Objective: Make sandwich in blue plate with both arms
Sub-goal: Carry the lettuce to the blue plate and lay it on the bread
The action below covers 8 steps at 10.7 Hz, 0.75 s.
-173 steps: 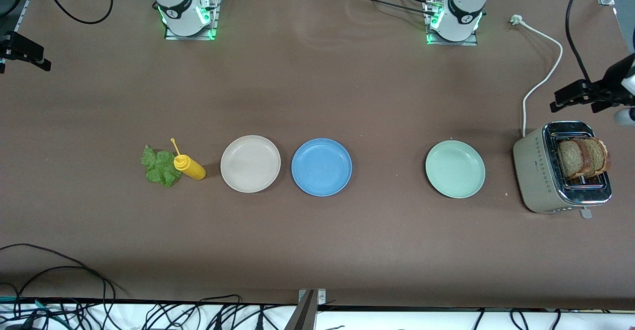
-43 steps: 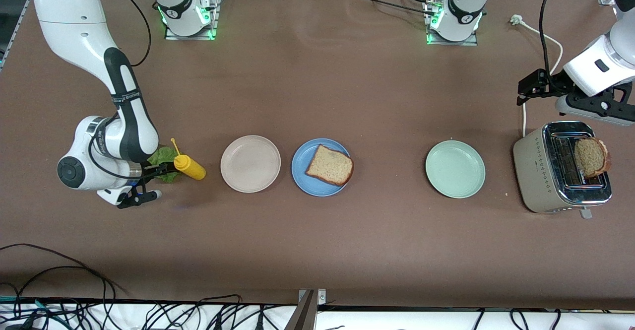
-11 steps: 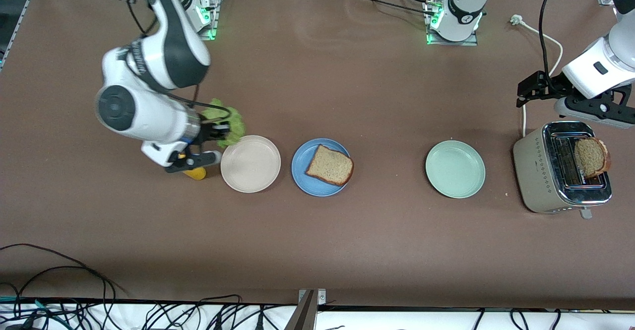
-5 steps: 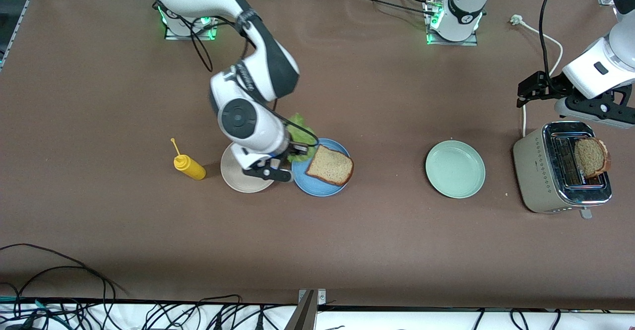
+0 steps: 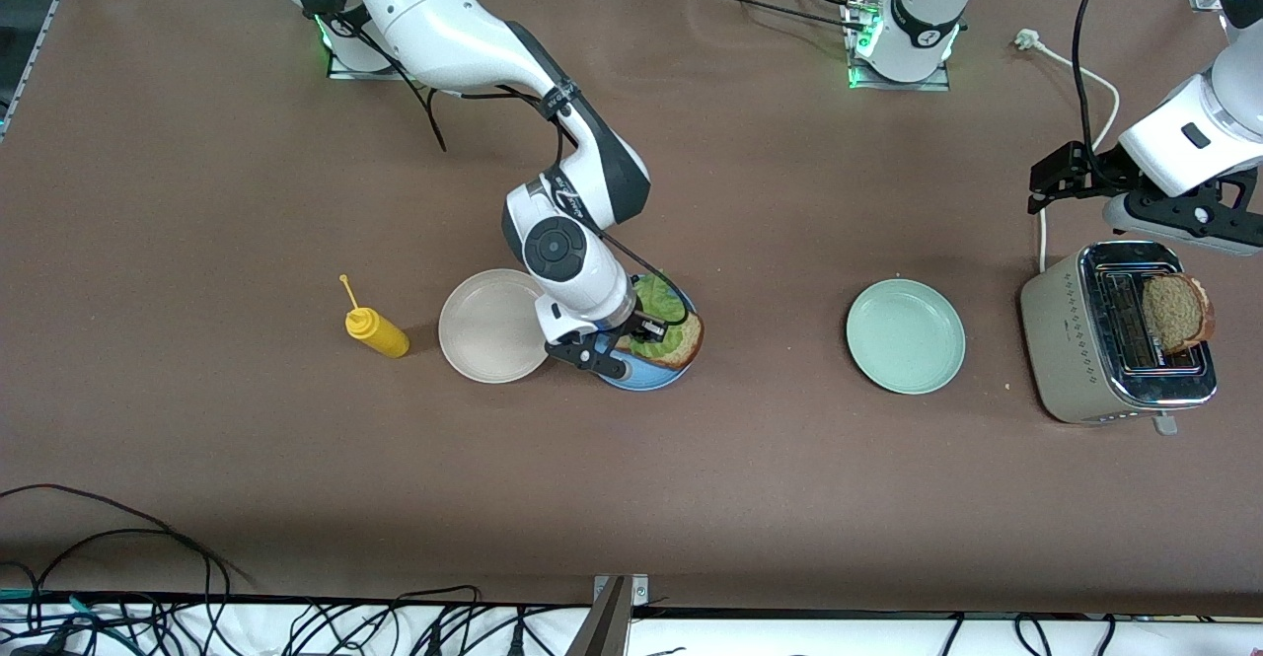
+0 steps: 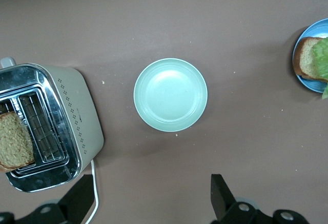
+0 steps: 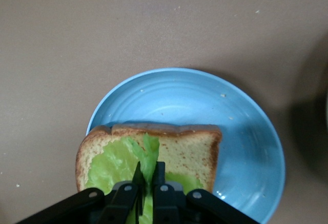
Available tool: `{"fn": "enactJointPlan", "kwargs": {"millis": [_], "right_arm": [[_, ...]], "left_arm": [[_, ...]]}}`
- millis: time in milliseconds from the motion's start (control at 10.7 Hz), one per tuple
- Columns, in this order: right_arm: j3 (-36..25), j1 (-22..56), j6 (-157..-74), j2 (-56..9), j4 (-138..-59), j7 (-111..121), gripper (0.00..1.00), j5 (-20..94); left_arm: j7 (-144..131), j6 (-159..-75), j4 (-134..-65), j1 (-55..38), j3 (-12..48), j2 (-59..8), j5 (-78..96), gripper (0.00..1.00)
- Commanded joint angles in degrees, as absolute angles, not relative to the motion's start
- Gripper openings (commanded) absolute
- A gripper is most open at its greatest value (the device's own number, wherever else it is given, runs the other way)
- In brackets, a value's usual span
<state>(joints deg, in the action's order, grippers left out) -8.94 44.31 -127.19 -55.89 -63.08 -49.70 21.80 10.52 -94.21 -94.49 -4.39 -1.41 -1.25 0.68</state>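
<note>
Front view: the right gripper [image 5: 646,328] pinches the lettuce [image 5: 659,316] over the bread [image 5: 681,343] on the blue plate [image 5: 636,377], whose rim nearly meets the beige plate [image 5: 488,326]. The left gripper [image 5: 1046,178] hangs spread over bare table beside the toaster [image 5: 1071,340], which holds another slice [image 5: 1174,313]. Wide bare table lies nearer the camera; no writing is legible.

Even, bright overhead light falls on the table [image 5: 789,498], with soft shadows. The toaster [image 5: 1120,335] chrome shows glare. All views are sharp.
</note>
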Motion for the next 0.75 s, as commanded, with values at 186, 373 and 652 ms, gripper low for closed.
{"fn": "enactJointPlan", "kwargs": {"millis": [186,373,652], "right_arm": [[-8.35,43.77,-127.62,-57.66,-61.16,-50.01,0.0,22.15],[-8.52,43.77,-128.05,-56.96,-61.52,-49.49,1.0,21.54],[-10.62,44.03,-126.31,-52.23,-67.37,-42.9,1.0,20.05]], "left_arm": [[10.55,-93.08,-92.99,-4.13,-1.14,-1.76,-0.26,1.0],[10.46,-93.08,-92.99,-4.13,-1.14,-1.76,-0.26,1.0],[10.46,-93.08,-92.99,-4.13,-1.23,-1.76,-0.26,1.0]]}}
